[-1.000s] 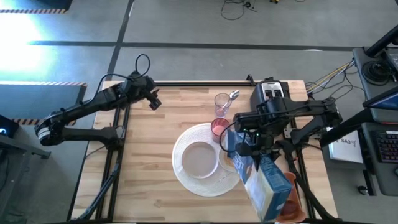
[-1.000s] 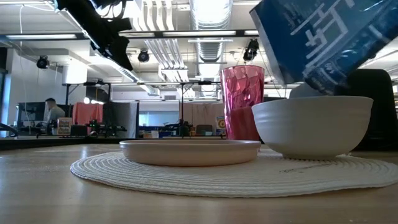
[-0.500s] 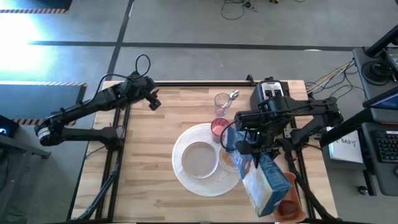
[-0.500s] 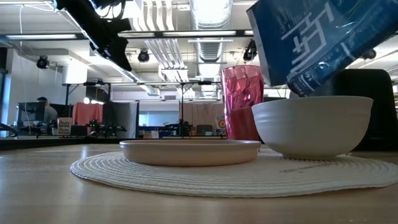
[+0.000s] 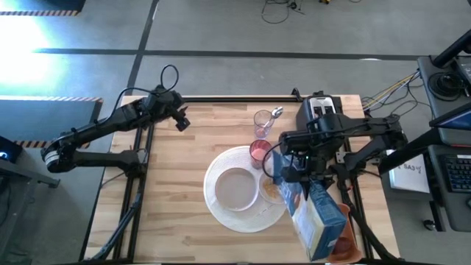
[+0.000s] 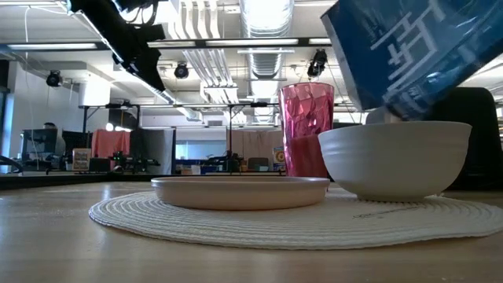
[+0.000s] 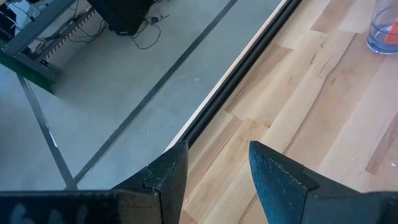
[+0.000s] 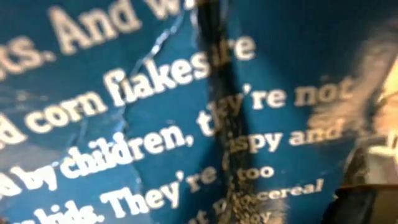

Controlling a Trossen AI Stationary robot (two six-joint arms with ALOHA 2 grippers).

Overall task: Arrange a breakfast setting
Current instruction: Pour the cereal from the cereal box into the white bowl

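My right gripper (image 5: 296, 174) is shut on a blue cereal box (image 5: 313, 210), held tilted above the small white bowl (image 5: 270, 190), which holds orange-tan cereal. The bowl (image 6: 393, 157) and the large white plate (image 5: 236, 189) rest on a round white placemat (image 5: 221, 213). The pink cup (image 5: 258, 151) stands just beyond them, its base on the placemat's far edge. My left gripper (image 5: 182, 121) is open and empty over the table's far left. Toast and the red fruit do not show. My right gripper holds the box near its end over the bowl (image 5: 283, 171), coming from the table's right side. The box fills the wrist view and hides the fingers' contact; its blue face (image 8: 211, 93) is creased. The box (image 6: 416, 51) is lifted clear and tilted, its lower end toward the bowl.
A black toaster (image 5: 321, 109) stands at the far right. A clear cup (image 5: 263, 120) stands beyond the pink cup and also shows in the left wrist view (image 7: 385, 28). An orange-red tray (image 5: 347, 246) lies under the box's near end. Bare wood (image 5: 162, 191) lies to the left.
My right gripper has rocked the tilted cereal box over the bowl: the box's lower end swung a little toward the plate and came back. The bowl, plate and cup have stayed where they were.
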